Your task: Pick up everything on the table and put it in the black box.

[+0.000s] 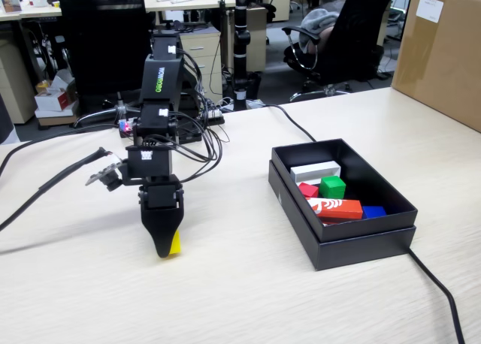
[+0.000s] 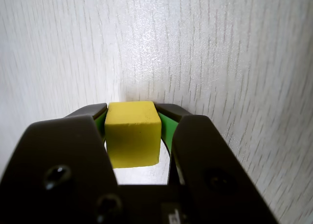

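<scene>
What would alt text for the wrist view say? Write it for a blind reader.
A black gripper with green inner pads holds a yellow cube between its two fingers, seen close from behind. A light wood-grain table fills the rest of the picture.

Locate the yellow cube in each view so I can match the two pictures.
Fixed view: yellow cube shows at lower left, at the tip of the gripper, down at the table.
Wrist view: yellow cube sits at centre, between the jaws.
Shared landmark: the gripper itself.
</scene>
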You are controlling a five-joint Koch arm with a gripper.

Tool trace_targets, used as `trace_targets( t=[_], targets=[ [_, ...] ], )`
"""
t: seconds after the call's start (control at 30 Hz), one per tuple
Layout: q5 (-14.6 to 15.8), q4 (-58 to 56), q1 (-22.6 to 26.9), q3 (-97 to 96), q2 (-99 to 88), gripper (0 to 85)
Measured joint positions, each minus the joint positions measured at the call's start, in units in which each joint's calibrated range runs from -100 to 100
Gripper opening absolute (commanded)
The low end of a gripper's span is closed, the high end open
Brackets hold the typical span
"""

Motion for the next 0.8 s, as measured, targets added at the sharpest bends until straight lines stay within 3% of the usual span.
trace_targets(
  t=[0.37,0.6,0.63,0.67,0.8],
  targets=[
    [1.86,-4.10,3.71,-6.85,-23.69,0.9],
    [8.99,-6.43,12.89,-9.31,-40.26,0.9],
    [9.72,-6.43,14.02,-9.31,-41.29,0.9],
    [12.36,-6.35,17.34,-9.31,-42.07,0.9],
    [16.02,-6.58,22.17,-4.29,-38.32,0.9]
  ],
)
